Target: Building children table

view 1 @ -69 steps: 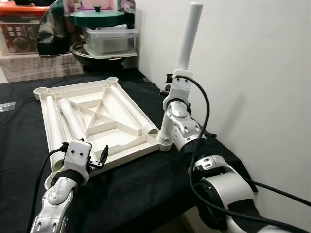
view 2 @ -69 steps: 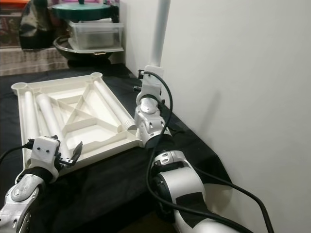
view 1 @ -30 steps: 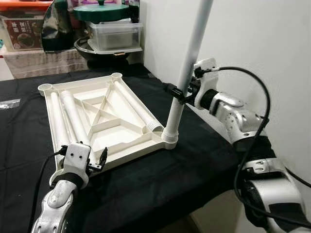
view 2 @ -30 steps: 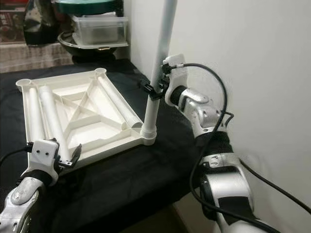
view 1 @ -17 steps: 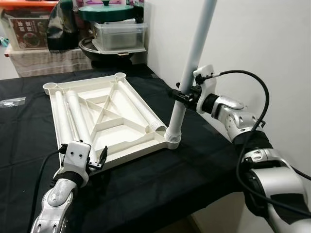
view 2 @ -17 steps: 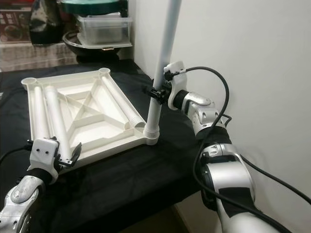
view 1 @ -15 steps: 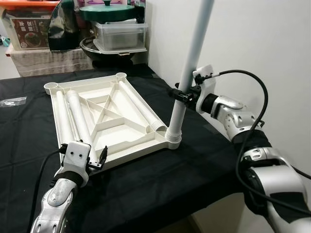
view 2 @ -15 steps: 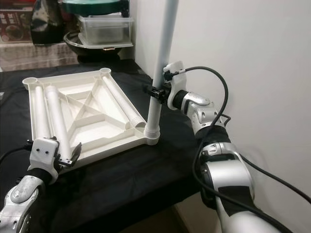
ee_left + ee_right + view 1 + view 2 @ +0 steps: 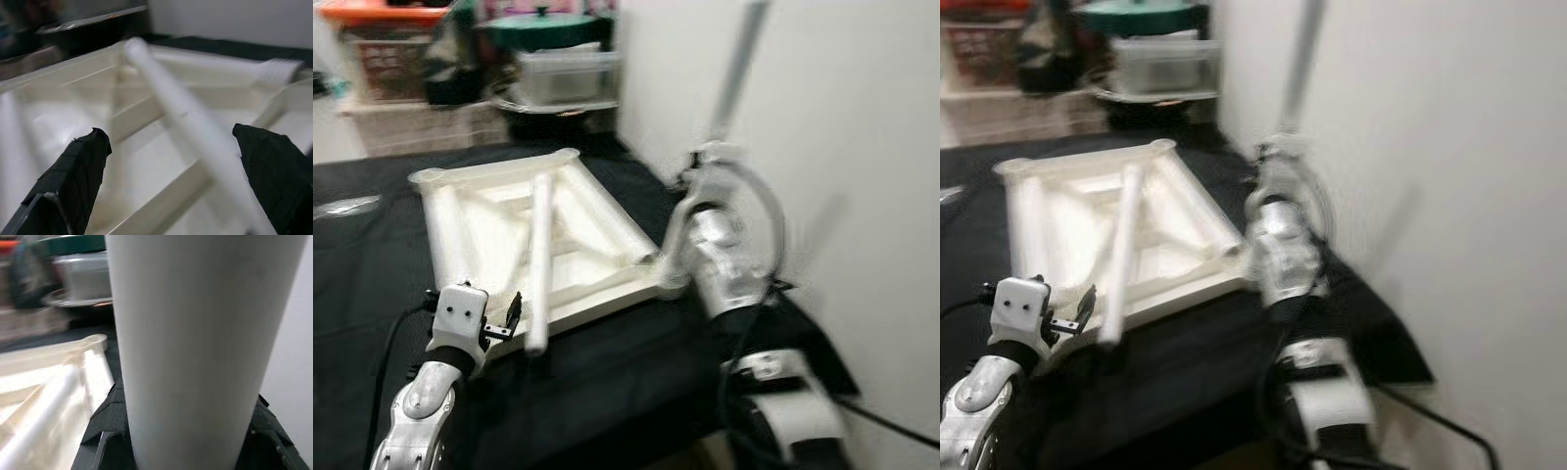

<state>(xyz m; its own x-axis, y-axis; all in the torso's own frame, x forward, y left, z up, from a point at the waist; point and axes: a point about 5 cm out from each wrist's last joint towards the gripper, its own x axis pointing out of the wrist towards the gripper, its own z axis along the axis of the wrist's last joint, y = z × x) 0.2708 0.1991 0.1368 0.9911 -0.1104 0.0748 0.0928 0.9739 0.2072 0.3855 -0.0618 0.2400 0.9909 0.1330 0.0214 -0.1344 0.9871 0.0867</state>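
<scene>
One white leg up at the corner of the upside-down table top, squeezed tight in the right claw. Left claw wide open by the near edge. Loose legs left to fit.

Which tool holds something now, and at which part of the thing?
The right tool grips the upright white table leg on its shaft, above the tabletop corner. The left tool is open, holding nothing.
</scene>
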